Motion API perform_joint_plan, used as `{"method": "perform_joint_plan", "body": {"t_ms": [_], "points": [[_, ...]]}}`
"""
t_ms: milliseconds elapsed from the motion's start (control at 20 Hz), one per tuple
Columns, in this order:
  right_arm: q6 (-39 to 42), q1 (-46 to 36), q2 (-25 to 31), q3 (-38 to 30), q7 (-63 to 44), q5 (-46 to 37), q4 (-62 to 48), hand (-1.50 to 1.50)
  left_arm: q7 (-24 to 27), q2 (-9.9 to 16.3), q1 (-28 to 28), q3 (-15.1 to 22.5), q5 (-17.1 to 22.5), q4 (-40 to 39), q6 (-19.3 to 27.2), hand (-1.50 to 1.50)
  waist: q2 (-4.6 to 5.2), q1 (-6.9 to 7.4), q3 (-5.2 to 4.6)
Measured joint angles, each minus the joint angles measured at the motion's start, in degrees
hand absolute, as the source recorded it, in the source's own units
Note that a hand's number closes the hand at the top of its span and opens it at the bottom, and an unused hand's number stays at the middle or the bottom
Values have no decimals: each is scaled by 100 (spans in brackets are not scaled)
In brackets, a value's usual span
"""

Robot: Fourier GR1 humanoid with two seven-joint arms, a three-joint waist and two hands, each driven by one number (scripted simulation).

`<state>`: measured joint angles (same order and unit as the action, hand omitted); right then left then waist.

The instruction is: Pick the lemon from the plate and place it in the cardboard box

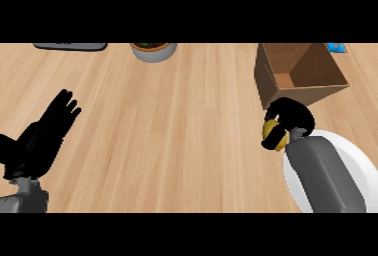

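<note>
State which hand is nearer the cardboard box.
Right. The right hand, curled round the lemon, sits just below the cardboard box; the open left hand rests far across the counter.

Below me lies a pale wood bench [170, 140] (grain running away from me), evenly lit; a grey pot [153, 51] sits at its far edge.

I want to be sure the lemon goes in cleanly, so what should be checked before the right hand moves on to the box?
1. Lemon held in right hand, fingers curled round it: ok.
2. Lemon lifted off the plate: ok, it shows left of the rim.
3. Cardboard box open at the top: ok.
4. Box interior free of other things: ok as far as it shows.
5. Hand already over the opening: not ok, it is just short of the box's near edge.
6. Left hand out of the way, open at the left: ok.
</note>
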<state>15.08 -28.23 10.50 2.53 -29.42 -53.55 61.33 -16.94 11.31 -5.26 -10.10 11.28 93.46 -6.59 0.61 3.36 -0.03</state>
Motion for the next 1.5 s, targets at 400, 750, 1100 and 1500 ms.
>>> {"method": "perform_joint_plan", "body": {"t_ms": [400,750,1100,1500], "points": [[-852,-2029,-898,648,-1458,-47,-1586,150,14,-61,-209,133,-56,-84,-16,0,61,235,5],[-1632,-3299,-1022,1312,-1846,191,-2356,150,41,-5,-167,36,-16,-131,-51,0,26,134,2],[-2109,-4458,-1039,1726,-2571,13,-2419,150,-31,25,-68,-51,3,-30,-1,0,-21,-3,-3],[-2255,-5212,-859,1574,-3124,-582,-2544,150,-31,39,102,-145,20,57,24,0,-58,-201,-3]]}}
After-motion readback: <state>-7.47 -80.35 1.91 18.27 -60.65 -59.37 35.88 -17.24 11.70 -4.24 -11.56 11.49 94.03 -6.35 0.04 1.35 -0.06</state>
